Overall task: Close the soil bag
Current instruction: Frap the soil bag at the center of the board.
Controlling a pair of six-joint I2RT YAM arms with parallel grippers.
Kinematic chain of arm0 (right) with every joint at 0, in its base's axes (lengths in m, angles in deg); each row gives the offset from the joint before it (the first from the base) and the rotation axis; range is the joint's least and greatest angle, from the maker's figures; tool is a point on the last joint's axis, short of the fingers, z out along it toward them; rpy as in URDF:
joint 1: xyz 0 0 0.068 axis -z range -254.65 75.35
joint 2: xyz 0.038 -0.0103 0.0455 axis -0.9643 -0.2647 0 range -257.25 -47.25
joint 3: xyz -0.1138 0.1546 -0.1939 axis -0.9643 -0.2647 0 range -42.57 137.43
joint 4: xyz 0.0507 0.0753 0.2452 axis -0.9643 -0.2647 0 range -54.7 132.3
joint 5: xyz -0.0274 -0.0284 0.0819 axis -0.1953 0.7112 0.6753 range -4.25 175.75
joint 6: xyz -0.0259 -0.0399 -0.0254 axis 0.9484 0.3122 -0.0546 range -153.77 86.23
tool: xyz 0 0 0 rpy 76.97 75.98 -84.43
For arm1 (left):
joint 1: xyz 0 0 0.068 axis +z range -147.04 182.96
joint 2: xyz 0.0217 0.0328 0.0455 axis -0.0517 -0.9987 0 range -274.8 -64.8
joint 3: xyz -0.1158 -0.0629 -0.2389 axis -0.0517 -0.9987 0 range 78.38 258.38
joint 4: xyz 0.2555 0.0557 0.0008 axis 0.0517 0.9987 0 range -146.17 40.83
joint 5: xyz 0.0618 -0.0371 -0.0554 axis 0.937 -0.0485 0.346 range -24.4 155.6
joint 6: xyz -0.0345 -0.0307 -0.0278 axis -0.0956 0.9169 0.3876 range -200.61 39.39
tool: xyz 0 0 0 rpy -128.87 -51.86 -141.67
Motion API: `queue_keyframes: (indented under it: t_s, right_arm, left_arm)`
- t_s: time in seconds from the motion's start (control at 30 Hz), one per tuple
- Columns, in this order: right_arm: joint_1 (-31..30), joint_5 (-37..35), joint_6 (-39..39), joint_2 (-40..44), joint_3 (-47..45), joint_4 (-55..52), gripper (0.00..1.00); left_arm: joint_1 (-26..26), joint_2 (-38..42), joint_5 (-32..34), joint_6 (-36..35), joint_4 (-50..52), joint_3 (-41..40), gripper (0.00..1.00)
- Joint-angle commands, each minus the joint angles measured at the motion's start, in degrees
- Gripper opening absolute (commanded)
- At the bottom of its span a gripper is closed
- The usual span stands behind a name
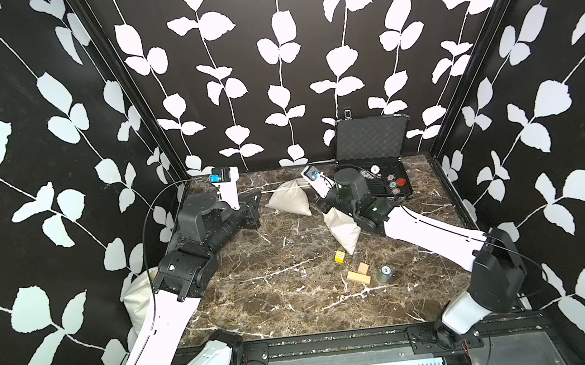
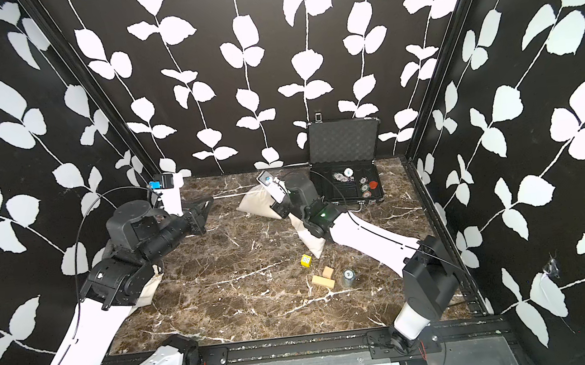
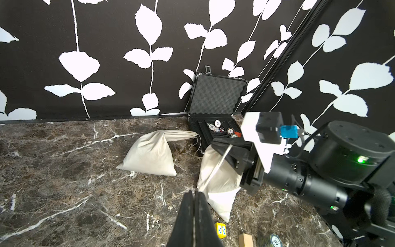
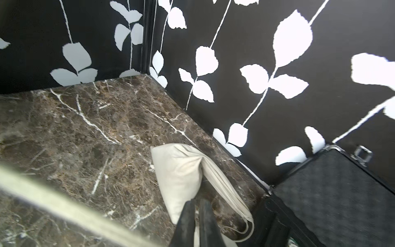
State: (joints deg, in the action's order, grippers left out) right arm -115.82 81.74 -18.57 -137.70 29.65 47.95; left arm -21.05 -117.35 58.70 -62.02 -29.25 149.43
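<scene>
At the left in both top views, I am pinching the drawstring [image 3: 213, 169] in my left claw [image 3: 195, 192], fingers pressed tight together. The cord is running taut toward the soil bag [image 1: 343, 232], which is lying right of centre on the marble tabletop [image 1: 278, 305]. I am counting three cloth bags: a left bag [image 1: 138, 302] half under my left arm, a back bag [image 1: 287, 202] slumping at centre back, and the soil bag. My right claw [image 4: 197, 201] is nipping its neck, with pale cloth between fingers that are nearly together. Toward the lower right are lying one yellow die [image 1: 339, 256], two wooden blocks [image 1: 359, 277] and one poker-chip stack [image 1: 385, 274]. At the upper right, one chip case [image 1: 368, 141] is standing open.
</scene>
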Motion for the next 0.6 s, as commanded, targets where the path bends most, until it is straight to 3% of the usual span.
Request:
queue_keyframes:
  t_s: [0.0, 0.33, 0.57]
  right_arm:
    - [10.90, -17.27, -0.45, 1.22, -6.24, -12.26, 0.12]
    - [19.16, -13.35, -0.65, 6.87, -13.07, -11.07, 0.15]
    - [20.53, -17.08, 2.12, 11.52, -11.67, -11.89, 0.10]
  left_arm:
    - [3.60, 5.14, 10.14, -0.39, -7.27, 2.90, 0.00]
    - [9.95, 2.30, 2.53, 5.73, -11.28, -0.15, 0.00]
    - [12.58, 0.80, 0.70, 5.43, -9.71, 3.09, 0.00]
